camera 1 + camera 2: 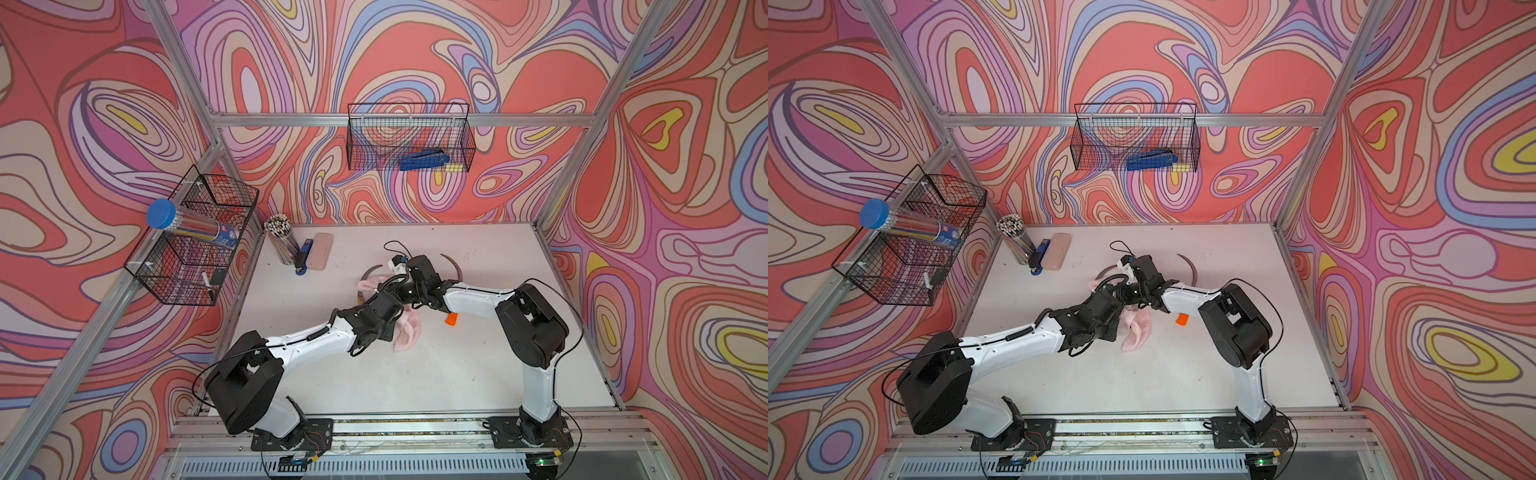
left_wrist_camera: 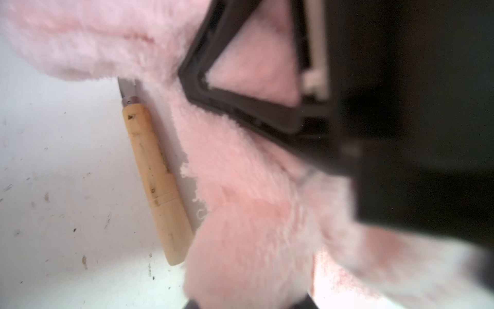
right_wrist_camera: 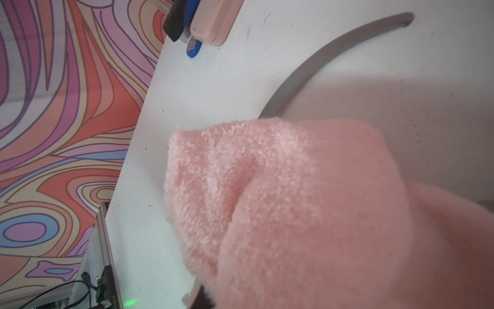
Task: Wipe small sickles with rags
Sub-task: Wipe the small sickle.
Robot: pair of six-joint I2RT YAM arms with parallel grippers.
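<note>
Both arms meet mid-table [image 1: 478, 374] over the rag [image 1: 409, 332], which lies bunched from beside the wooden-handled sickle [image 2: 157, 182] to a loose tail nearer the robot. On the left gripper [image 1: 397, 297] the jaws sit close together, one finger [image 2: 240, 112] sunk in the pile; it looks pinched on a fold of the rag. On the right gripper [image 1: 405, 275] the jaws are together and cloth tents up against its camera, so I judge it clamped on the rag too. The sickle lies flat, its handle bare just beside the cloth, its blade [image 3: 304, 68] running under the cloth and arcing out the far side. Risks: nothing pins the handle, so a pull may drag the whole sickle instead of sliding cloth along steel; terry loops may snag on edge or tip; wrists this crowded could knock together; a thin pinch may slip. Hidden: both sets of fingertips, buried in cloth; the blade's middle; the orange-handled sickle [image 1: 451, 319], crossed by the right forearm, shows only its handle end and, apparently, a curved tip [image 1: 455, 268]; a third one not found. Left wrist picture soft
</note>
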